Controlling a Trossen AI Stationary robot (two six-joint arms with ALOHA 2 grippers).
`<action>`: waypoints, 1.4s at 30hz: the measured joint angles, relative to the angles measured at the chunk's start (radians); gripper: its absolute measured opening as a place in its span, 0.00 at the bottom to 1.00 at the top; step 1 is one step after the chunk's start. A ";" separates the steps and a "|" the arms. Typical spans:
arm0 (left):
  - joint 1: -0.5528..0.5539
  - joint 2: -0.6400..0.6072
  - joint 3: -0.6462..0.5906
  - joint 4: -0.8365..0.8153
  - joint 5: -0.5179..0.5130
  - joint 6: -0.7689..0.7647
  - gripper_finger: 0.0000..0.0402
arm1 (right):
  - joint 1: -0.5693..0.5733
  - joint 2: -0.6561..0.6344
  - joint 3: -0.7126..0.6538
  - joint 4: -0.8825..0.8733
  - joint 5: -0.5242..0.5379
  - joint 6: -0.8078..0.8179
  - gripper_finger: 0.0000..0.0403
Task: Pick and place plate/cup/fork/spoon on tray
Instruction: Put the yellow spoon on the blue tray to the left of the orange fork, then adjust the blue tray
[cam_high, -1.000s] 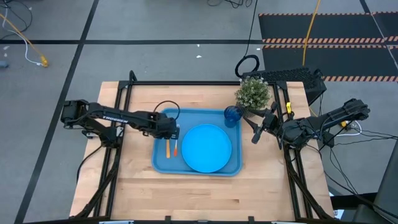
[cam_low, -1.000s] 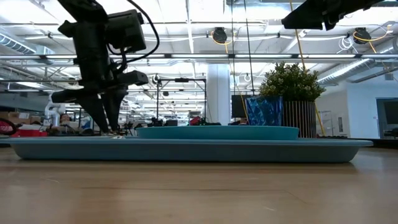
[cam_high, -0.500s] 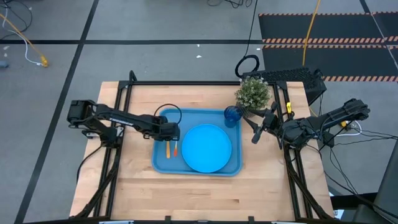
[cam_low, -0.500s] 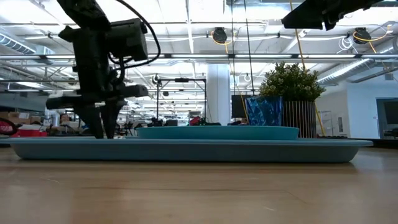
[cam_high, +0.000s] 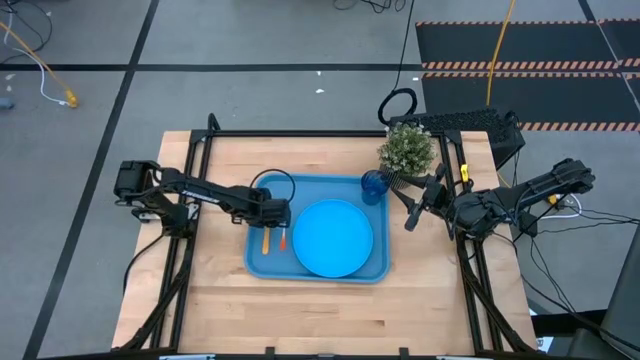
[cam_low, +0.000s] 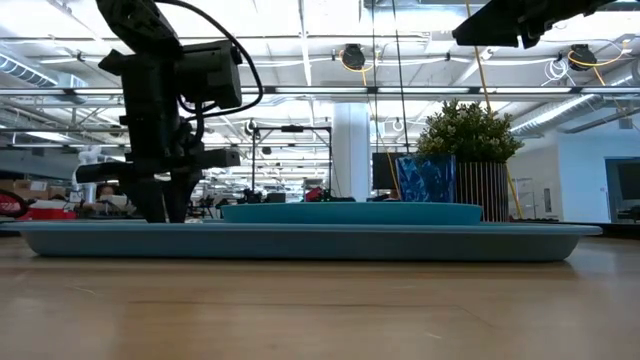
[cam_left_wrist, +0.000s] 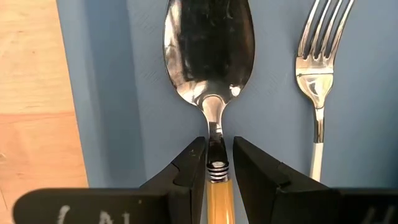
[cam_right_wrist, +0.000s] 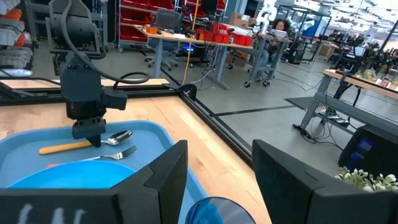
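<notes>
The left gripper (cam_left_wrist: 214, 163) pinches the spoon (cam_left_wrist: 210, 68) at its neck — jaws narrowly parted, seemingly touching — fork (cam_left_wrist: 318, 81) just beside, on the tray (cam_left_wrist: 109, 93); the right gripper (cam_right_wrist: 214, 168) waits released.

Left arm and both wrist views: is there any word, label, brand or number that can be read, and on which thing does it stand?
White lettering on the left arm: too small to read.
White marks on the dark gripper body in the left wrist view: blurred, unreadable.
White marks on the gripper body in the right wrist view: blurred, unreadable.
Spoon, fork, tray: no text.
</notes>
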 joint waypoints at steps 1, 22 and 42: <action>0.000 0.000 0.000 0.000 0.000 0.003 0.21 | 0.000 0.000 0.000 0.000 0.000 0.000 0.43; 0.007 -0.081 -0.007 -0.001 -0.021 0.047 0.21 | 0.000 0.000 0.000 0.002 0.000 0.000 0.43; -0.056 -0.243 -0.005 -0.037 -0.214 0.374 0.21 | 0.000 0.001 0.000 -0.099 0.001 0.221 0.43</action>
